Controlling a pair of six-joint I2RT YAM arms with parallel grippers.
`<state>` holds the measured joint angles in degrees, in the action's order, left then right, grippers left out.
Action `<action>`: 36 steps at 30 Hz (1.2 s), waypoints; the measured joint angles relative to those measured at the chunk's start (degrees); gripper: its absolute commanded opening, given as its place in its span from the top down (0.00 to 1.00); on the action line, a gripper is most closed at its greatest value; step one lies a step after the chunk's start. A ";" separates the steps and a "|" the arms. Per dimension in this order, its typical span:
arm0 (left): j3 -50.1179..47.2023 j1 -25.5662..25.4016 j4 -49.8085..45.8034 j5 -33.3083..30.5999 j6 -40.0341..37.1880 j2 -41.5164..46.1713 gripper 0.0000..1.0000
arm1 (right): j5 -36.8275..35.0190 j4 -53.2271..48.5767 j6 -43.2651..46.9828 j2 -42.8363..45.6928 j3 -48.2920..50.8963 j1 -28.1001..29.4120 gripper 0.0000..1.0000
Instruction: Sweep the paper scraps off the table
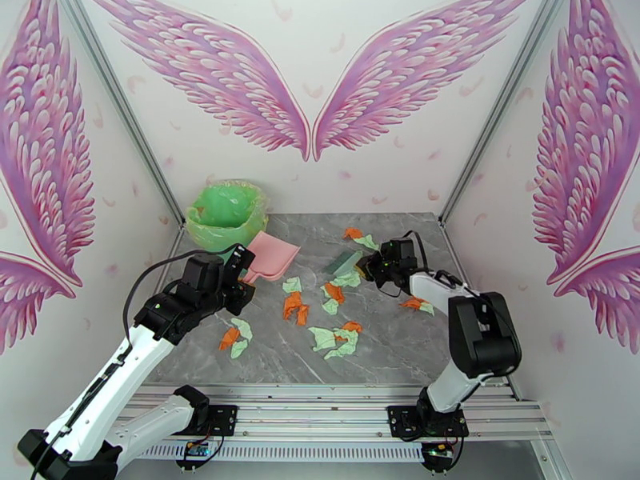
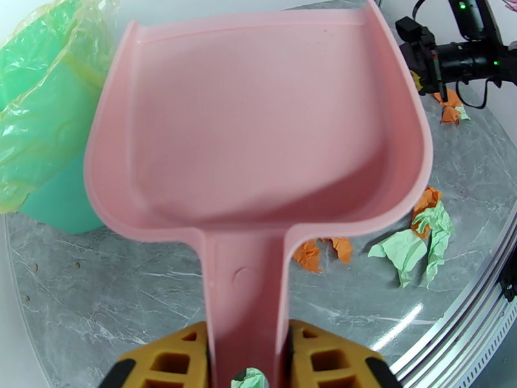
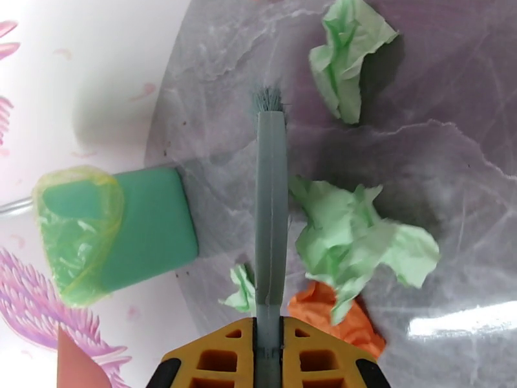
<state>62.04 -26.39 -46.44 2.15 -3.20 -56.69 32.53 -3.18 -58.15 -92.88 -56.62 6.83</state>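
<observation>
Left gripper [image 2: 249, 341] is clamped on dustpan [image 2: 258, 124], right gripper [image 3: 268, 331] on brush [image 3: 270, 202] at 3 o'clock, paper scraps [image 3: 352, 244] bracketed between for sweeping.

Left wrist: pink dustpan [image 2: 258, 137] blocks most of the table [image 2: 97, 305]. Of the paper scraps [image 2: 309, 255], an orange one sits half behind its rim, a green one under the handle at bottom centre. Left gripper [image 2: 249, 334] clipped by bottom edge, green bin [image 2: 45, 124] by left edge. Right wrist: right gripper [image 3: 268, 328] clipped at bottom. Brush [image 3: 271, 202] handle end buried between the fingers. Orange scrap partly under a green one, lower right.
</observation>
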 measured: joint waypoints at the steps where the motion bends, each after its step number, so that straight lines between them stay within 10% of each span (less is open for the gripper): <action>1: 0.00 0.00 0.00 -0.04 0.02 0.00 1.00 | -0.11 -0.72 0.66 2.32 -0.02 -0.04 1.00; 8: 0.02 -0.02 0.04 0.17 0.20 -0.02 1.00 | -2.78 -4.46 0.55 4.35 -10.64 -1.01 1.00; 20: 0.00 -0.31 0.02 0.07 0.24 -0.07 1.00 | -12.92 0.66 -7.61 -20.63 -30.03 -1.53 1.00; 36: 0.02 -0.35 0.04 0.48 0.24 -1.18 1.00 | -12.50 14.91 -15.47 -26.86 -15.82 -3.82 1.00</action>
<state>62.06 -26.74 -46.39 2.63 -2.96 -57.87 20.03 11.73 -73.63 -119.74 -72.44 3.01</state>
